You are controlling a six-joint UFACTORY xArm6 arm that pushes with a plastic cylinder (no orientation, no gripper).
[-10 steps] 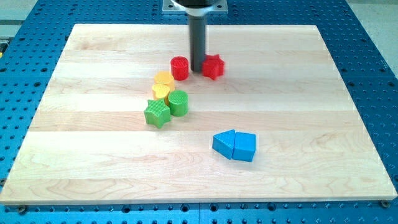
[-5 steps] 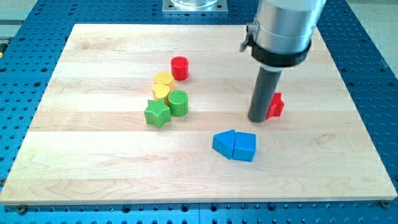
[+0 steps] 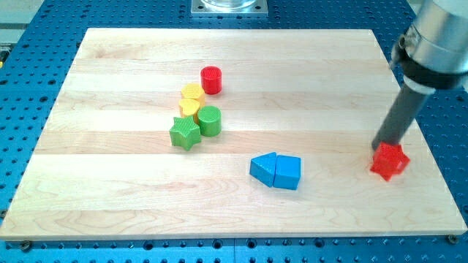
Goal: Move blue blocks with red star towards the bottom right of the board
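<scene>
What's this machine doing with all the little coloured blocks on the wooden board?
An arm ending in a dark rod is sliding blocks across the board. My tip sits against the upper-left side of the red star, which is near the board's right edge, toward the bottom. The two blue blocks lie touching each other to the star's left, apart from it. A red cylinder, two yellow blocks, a green cylinder and a green star cluster left of centre, away from the rod.

Rod's upper part cut off at the view's top-right; my tip [image 3: 381, 147] behind red star [image 3: 389, 161].
</scene>
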